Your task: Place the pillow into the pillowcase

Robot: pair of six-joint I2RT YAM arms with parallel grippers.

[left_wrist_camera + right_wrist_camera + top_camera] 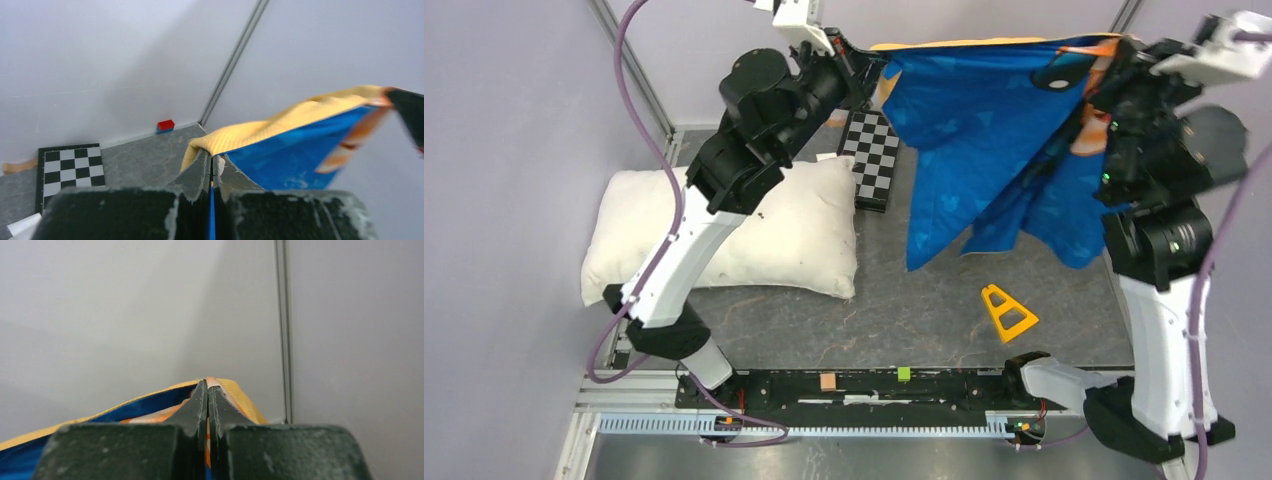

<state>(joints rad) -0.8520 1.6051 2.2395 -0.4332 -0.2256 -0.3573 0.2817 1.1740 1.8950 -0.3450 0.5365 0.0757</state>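
The pillow [724, 235], plump and off-white, lies on the table's left side, under my left arm. The pillowcase [984, 130] hangs stretched in the air at the back between both grippers; its near side is blue and its top edge and far side are orange-yellow. My left gripper [876, 62] is shut on its left top corner, and the left wrist view shows the fabric [290, 155] pinched at the fingertips of that gripper [211, 159]. My right gripper [1114, 60] is shut on the right top corner, where cloth [140, 407] runs between the tips of that gripper [207, 385].
A black-and-white checkerboard [871, 155] lies behind the pillow. A yellow triangular piece [1007, 313] sits on the table at front right. A small red block [165, 125] rests by the back wall. Walls close in on the left, back and right.
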